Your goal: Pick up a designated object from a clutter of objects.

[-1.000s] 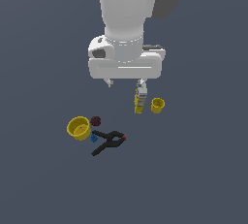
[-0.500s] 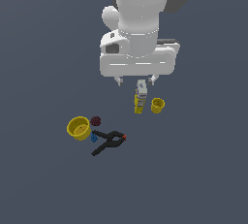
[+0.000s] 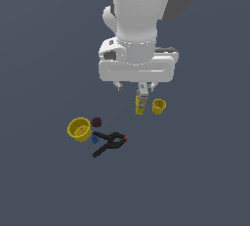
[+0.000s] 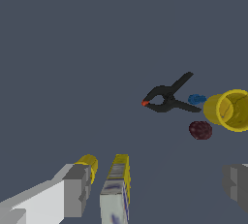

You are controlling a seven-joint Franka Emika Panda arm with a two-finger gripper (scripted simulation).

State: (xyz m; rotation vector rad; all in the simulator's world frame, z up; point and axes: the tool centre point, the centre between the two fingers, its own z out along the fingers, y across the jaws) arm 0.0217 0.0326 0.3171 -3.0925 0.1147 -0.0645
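The black clamp (image 3: 110, 143) lies flat on the floor with its handles splayed and its orange-red tip pointing to the exterior view's right; the wrist view shows the clamp (image 4: 167, 99) unobstructed. My gripper (image 3: 134, 88) hangs well above and behind it, open and empty, over the yellow-white box (image 3: 140, 103). In the wrist view the gripper (image 4: 156, 186) shows both fingers (image 4: 75, 189) set wide apart. Beside the clamp's handles are a large yellow cup (image 3: 79, 129), a maroon ball (image 3: 96, 122) and a tiny blue piece (image 3: 94, 139).
A small yellow cup (image 3: 158, 106) stands just to the exterior view's right of the box. The wrist view shows the box (image 4: 116, 184) and small cup (image 4: 88, 162) near one finger, with the large cup (image 4: 227, 110), ball (image 4: 200, 130) and blue piece (image 4: 196, 99) past the clamp.
The hand has shifted toward the exterior view's right, still open. None of the objects has moved.
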